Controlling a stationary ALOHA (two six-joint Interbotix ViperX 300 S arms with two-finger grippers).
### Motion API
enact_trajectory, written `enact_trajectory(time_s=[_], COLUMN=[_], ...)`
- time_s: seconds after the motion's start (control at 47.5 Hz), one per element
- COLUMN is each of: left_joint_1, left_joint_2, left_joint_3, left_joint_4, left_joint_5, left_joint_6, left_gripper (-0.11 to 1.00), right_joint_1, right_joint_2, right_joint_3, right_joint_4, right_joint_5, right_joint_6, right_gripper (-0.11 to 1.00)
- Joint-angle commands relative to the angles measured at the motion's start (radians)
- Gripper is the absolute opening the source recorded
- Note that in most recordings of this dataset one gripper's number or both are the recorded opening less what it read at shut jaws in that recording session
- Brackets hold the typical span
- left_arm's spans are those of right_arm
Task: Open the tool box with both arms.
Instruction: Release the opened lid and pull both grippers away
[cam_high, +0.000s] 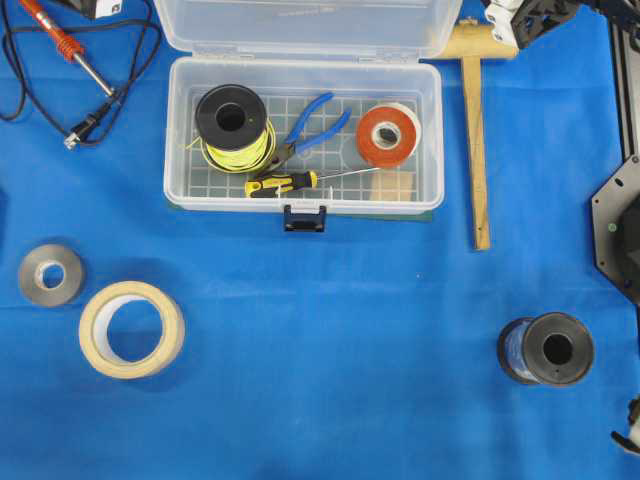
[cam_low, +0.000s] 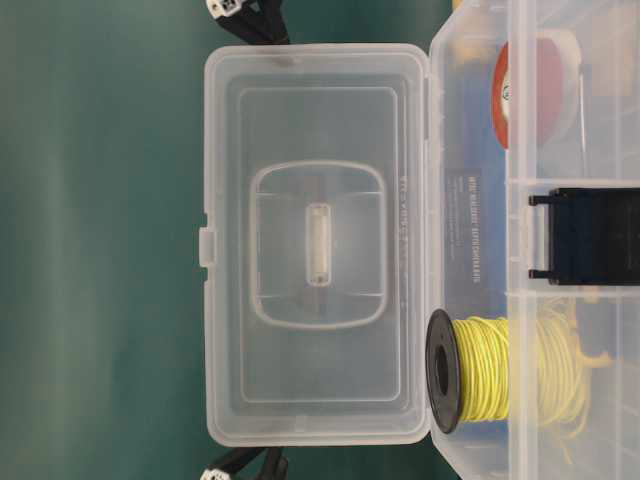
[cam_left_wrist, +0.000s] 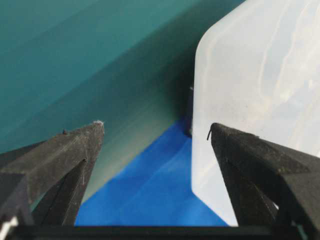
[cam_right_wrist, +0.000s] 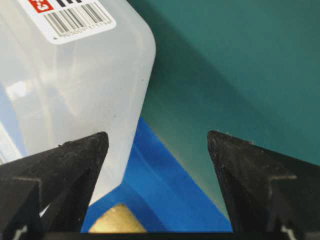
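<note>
both sets of fingers are spread wide and hold nothing: the left fingers (cam_left_wrist: 70, 155) sit by one rear corner of the raised lid (cam_high: 305, 25), the right fingers (cam_right_wrist: 247, 165) by the other. the tool box (cam_high: 190, 180) rests open on the blue surface (cam_high: 330, 340), its dark latch (cam_high: 304, 217) hanging forward, with a yellow wire spool (cam_high: 234, 125), pliers (cam_high: 312, 122) and orange tape (cam_high: 389, 135) inside.

Blue-covered table (cam_high: 330, 350) beneath my arms. Resting on it: the open tool box (cam_high: 304, 195) just before my grippers, wooden mallet (cam_high: 475, 140), soldering iron (cam_high: 60, 40), grey tape roll (cam_high: 50, 274), masking tape (cam_high: 131, 328), black spool (cam_high: 547, 350).
</note>
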Motion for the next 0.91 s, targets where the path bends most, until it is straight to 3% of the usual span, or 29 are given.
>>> enact_trajectory(time_s=[0.0, 0.4, 0.674, 0.758, 0.884], left_joint_1=[0.020, 0.044, 0.040, 0.018, -0.072], left_joint_2=[-0.052, -0.249, -0.301, -0.296, -0.299], left_joint_3=[0.012, 0.135, 0.155, 0.153, 0.156], left_joint_4=[0.003, 0.003, 0.003, 0.003, 0.003], left_joint_5=[0.009, 0.080, 0.097, 0.097, 0.098], left_joint_6=[-0.002, -0.006, -0.008, -0.011, -0.008], left_gripper=[0.88, 0.88, 0.88, 0.88, 0.88], right_joint_1=[0.002, -0.021, -0.017, 0.012, 0.087], right_joint_2=[-0.048, -0.230, -0.230, -0.221, -0.221], right_joint_3=[0.002, 0.084, 0.097, 0.092, 0.094], right_joint_4=[0.003, 0.003, 0.008, 0.011, 0.020], right_joint_5=[0.006, 0.123, 0.135, 0.132, 0.135], right_joint_6=[0.005, 0.009, 0.014, 0.015, 0.015], right_gripper=[0.83, 0.83, 0.83, 0.83, 0.83])
